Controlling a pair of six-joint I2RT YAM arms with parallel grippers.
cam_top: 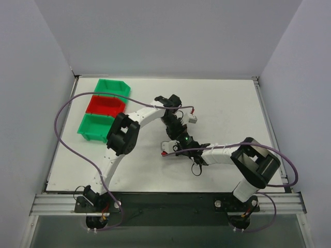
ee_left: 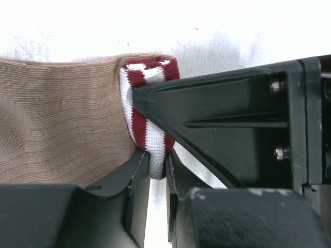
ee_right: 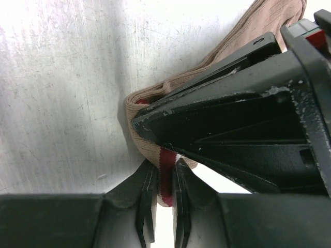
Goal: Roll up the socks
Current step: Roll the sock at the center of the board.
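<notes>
— What is everything resting on?
— A white table (cam_top: 222,103), its surface scuffed in the wrist views.
— What sits on it?
— Three bins in a touching row at the far left: the far green bin (cam_top: 112,86), the red bin (cam_top: 105,105), then the near green bin (cam_top: 94,127).
— Anything else?
— Near the middle, a tan sock (ee_left: 51,129) with a maroon-and-white striped cuff.

White-and-black arms (cam_top: 147,114), purple cables (cam_top: 56,121)

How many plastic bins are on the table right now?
3, in a row at far left: back green bin, middle red bin, front green bin. None seems hidden.
</notes>
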